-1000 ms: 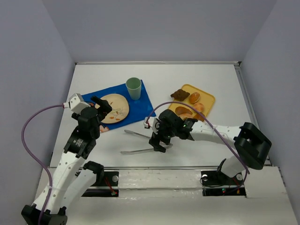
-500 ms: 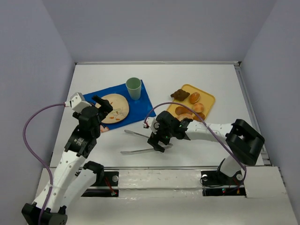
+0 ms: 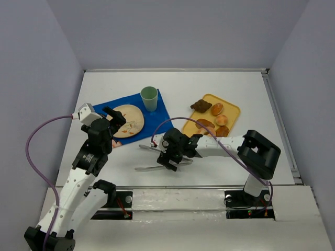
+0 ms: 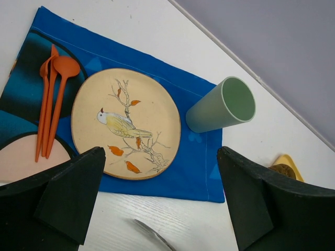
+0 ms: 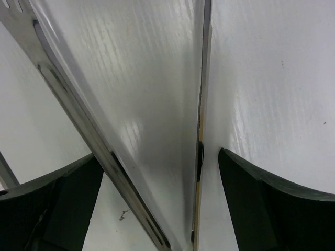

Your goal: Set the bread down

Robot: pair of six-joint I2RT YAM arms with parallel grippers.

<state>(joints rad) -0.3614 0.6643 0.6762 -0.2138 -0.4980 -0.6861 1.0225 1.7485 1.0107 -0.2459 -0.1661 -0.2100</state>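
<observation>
White desk (image 3: 209, 89): right claw (image 3: 168, 160) spread apart over shiny metal tongs (image 3: 147, 168) by the front edge, left claw (image 3: 114, 119) spread apart above a round bird plate (image 4: 90, 107).

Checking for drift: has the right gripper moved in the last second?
Yes. The right gripper slid left, away from the yellow tray.

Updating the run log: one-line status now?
right end effector: open, straddling tongs | left end effector: open, near plate | bread: on tray
</observation>
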